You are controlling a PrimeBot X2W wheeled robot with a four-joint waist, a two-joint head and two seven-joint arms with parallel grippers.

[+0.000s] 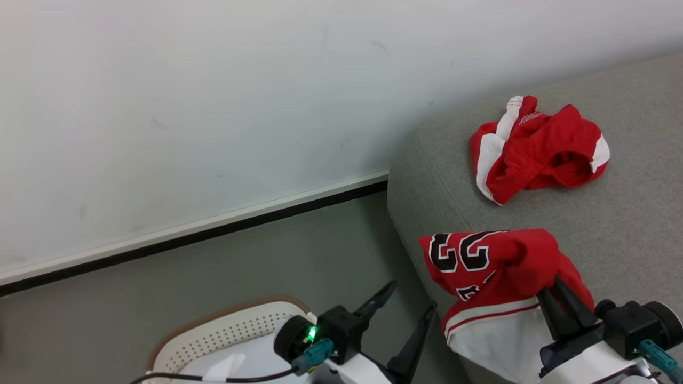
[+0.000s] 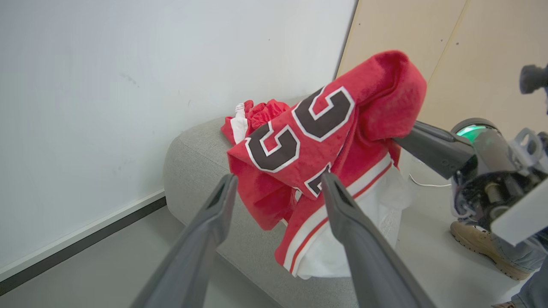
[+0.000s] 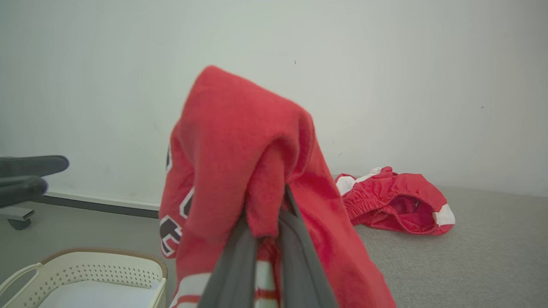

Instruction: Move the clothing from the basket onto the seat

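Carrying step: the right gripper [image 1: 552, 288], clamped on the bright red numbered jersey [image 1: 496, 261], holds it over the edge of the light-grey fabric seat [image 1: 629, 224]; the left gripper [image 1: 413, 294] gapes empty; next, likely: reach further in, release.

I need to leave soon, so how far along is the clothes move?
Done: the striped garment lies on the seat. In hand: the right gripper, jaws shut, holds the numbered jersey at the seat's edge. Left: release it there; the basket, where visible, holds no red.

Bright, even light — soft shadows
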